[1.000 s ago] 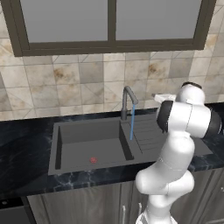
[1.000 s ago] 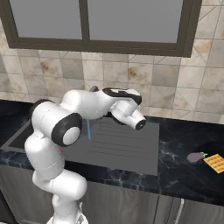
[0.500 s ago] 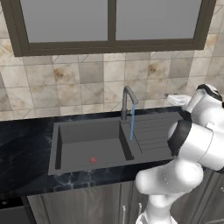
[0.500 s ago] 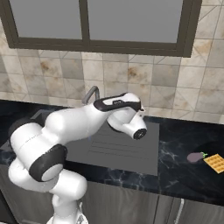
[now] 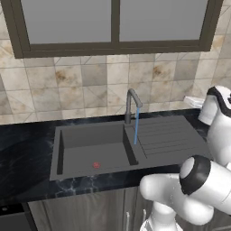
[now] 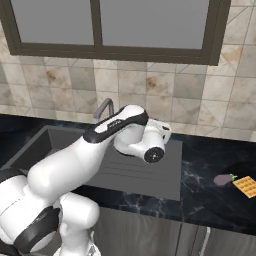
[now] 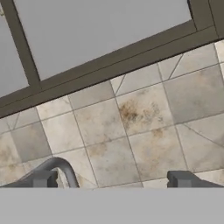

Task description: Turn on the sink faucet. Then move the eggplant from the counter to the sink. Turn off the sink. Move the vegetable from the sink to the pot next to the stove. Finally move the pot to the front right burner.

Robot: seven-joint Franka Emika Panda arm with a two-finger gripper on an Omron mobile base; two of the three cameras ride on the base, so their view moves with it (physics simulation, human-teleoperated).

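Observation:
The sink faucet stands behind the dark grey sink, and a thin blue stream of water falls from its spout. My gripper is open and empty, aimed at the tiled wall, with the faucet's curved top at its lower left. In the right base view the gripper hovers over the back right of the drainboard, to the right of the faucet. The small purple eggplant lies on the black counter, far right. Pot and stove are out of view.
An orange waffle-like square lies right next to the eggplant. A dark-framed window sits above the tiled wall behind the sink. My white arm stretches across the front of the basin.
My arm has swung right, carrying the gripper away from the faucet to the drainboard's back right. The water keeps running and the jaws stay open.

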